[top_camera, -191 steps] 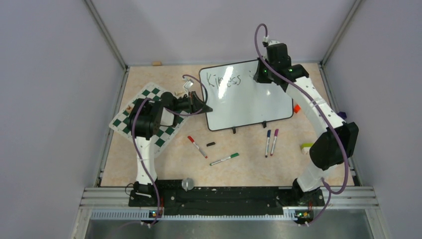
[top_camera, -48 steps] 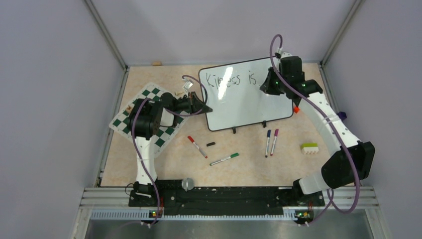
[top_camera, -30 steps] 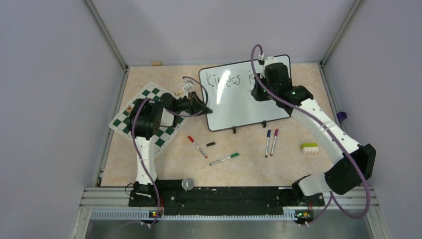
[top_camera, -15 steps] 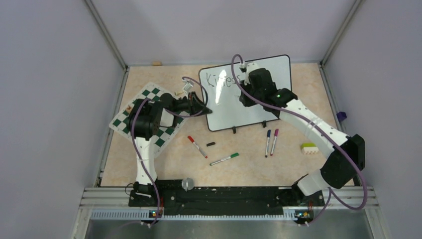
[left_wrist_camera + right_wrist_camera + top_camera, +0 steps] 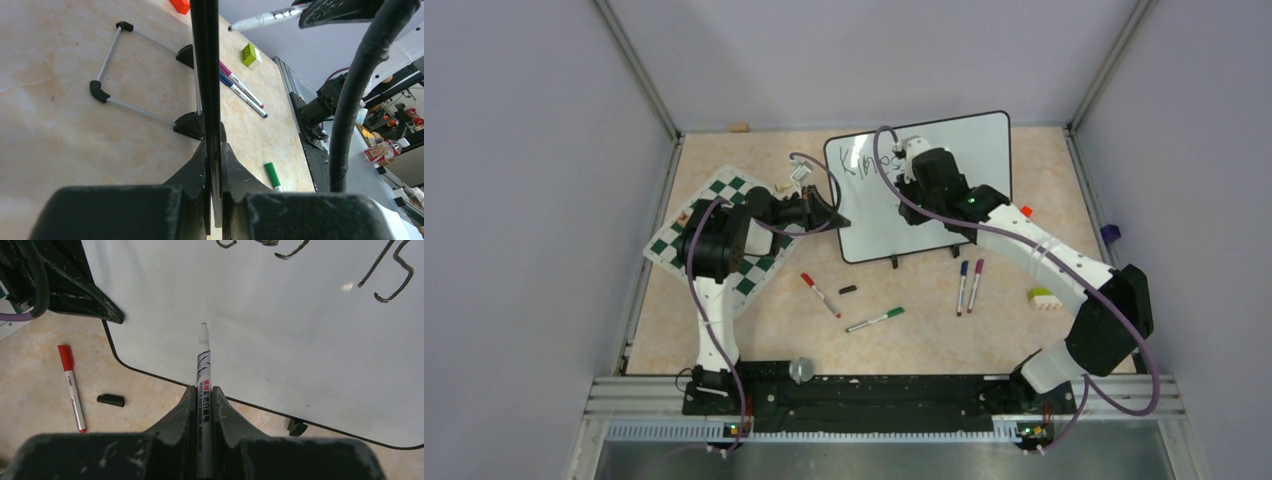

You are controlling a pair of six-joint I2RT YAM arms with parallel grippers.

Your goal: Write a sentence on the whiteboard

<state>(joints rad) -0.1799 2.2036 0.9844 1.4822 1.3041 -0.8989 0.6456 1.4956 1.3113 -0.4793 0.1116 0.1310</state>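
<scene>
L gripper (image 5: 213,145) is pinching the whiteboard (image 5: 974,145) by its left frame edge, jaws nearly together on the thin rim. Board's standing propped on its feet at the far centre of the counter (image 5: 754,330), just beside the chess mat (image 5: 724,215). R gripper (image 5: 202,390) is clamping a marker (image 5: 202,357) mid-barrel. Its tip is hovering just off the board's lower-left area, under the sentence (image 5: 854,160). Only "Kin…" and "is" are showing, the rest being hidden by the arm. Board's looking light, stiff and glossy, so it's prob. sliding or tipping back under pen pressure, and a rim pinch is the sensible hold. Marker barrel's looking slick, so it's wanting a firm grip but a light touch. No containers in shot; spare markers (image 5: 874,320) and a cap (image 5: 848,289) are lying loose on the counter.
</scene>
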